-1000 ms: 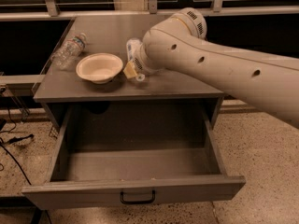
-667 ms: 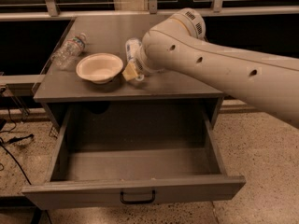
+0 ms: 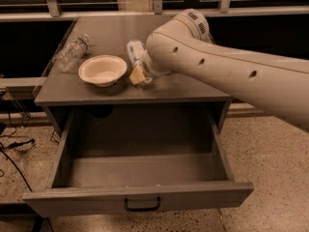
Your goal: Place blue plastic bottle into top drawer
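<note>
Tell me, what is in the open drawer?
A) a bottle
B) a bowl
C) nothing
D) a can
C: the top drawer shows only its bare floor, while the bowl and the blue plastic bottle are up at the cabinet top, the bottle beside the gripper.

No text, brand or number can be read. The labels on the blue plastic bottle (image 3: 135, 51) and the clear water bottle (image 3: 71, 52) are illegible. The gripper (image 3: 139, 73) sits at the blue plastic bottle's near end, just right of the bowl (image 3: 103, 70), over the surface (image 3: 112, 33).
</note>
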`<control>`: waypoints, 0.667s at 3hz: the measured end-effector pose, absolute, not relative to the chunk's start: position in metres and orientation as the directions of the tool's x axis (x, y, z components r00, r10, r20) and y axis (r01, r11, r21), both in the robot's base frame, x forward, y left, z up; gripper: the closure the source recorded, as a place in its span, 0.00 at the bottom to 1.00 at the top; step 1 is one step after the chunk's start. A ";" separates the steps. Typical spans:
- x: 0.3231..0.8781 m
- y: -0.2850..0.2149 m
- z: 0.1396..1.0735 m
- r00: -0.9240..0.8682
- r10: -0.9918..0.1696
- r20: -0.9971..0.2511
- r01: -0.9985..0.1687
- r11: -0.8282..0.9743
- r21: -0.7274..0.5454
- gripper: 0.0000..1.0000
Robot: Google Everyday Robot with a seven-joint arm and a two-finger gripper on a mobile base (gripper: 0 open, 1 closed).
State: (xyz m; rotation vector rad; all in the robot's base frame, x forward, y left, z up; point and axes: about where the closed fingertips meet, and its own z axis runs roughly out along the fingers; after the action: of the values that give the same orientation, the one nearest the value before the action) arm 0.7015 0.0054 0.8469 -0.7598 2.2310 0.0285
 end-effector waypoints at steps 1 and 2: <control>0.702 0.005 0.847 -0.530 -0.513 -0.675 -0.530 0.822 -0.208 0.60; 0.702 0.005 0.847 -0.530 -0.513 -0.675 -0.530 0.822 -0.208 0.83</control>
State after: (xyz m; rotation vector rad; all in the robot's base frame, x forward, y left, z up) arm 0.7015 0.0054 0.8469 -0.7598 2.2311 0.0284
